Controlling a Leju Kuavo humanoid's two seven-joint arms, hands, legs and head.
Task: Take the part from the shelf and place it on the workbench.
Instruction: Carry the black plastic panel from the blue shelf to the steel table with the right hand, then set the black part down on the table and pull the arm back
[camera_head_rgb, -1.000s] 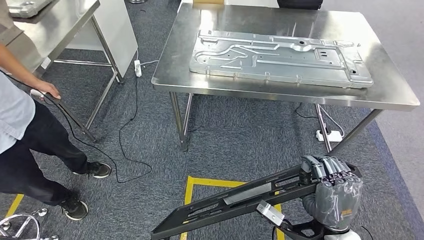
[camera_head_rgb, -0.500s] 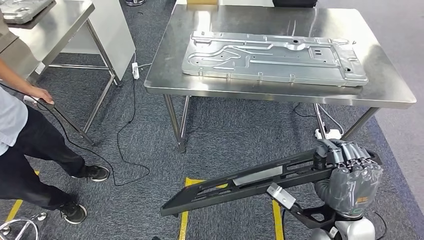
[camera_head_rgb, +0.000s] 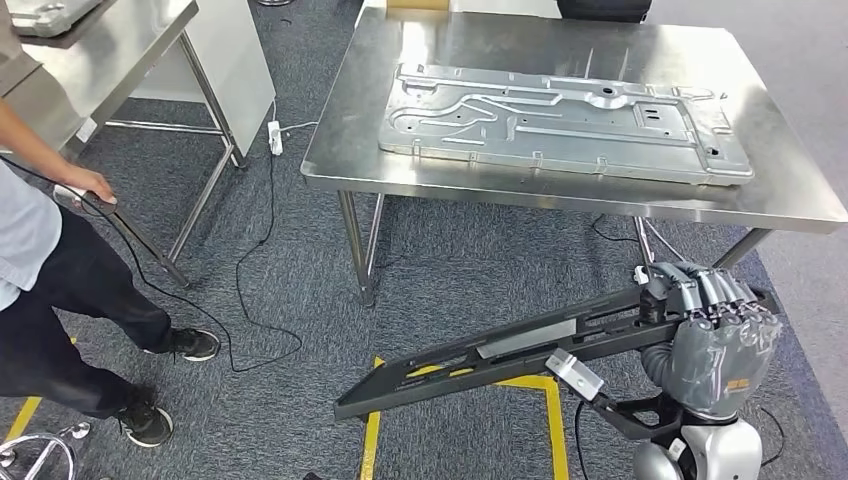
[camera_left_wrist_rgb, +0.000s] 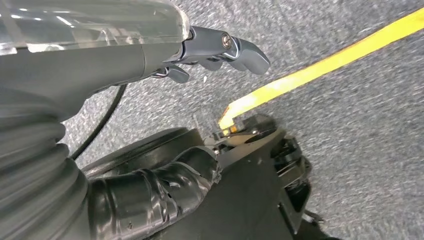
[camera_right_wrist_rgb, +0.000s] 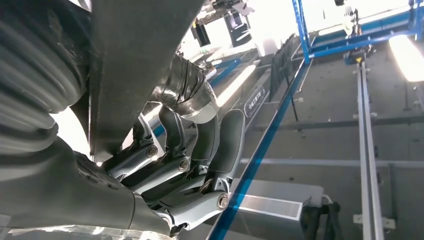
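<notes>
1. A stamped metal panel (camera_head_rgb: 565, 122) lies on the workbench (camera_head_rgb: 350, 150), along its front edge.
2. The right hand (camera_head_rgb: 712, 330) holds a long frame part (camera_head_rgb: 520, 350) before the workbench, above the floor.
3. A person (camera_head_rgb: 40, 270) stands left, beside a second table (camera_head_rgb: 120, 40).

My right hand (camera_head_rgb: 712, 340): grey, with darker fingers. Part (camera_head_rgb: 520, 352) in my grip: black, with a pale grey strip. Workbench (camera_head_rgb: 340, 160): bare shiny steel. Panel (camera_head_rgb: 560, 120) on it: silver-grey, embossed with ridges. Carpet (camera_head_rgb: 300, 270): mottled blue-grey. Floor tape (camera_head_rgb: 372, 425): yellow. Person's trousers (camera_head_rgb: 60, 300): black.
</notes>
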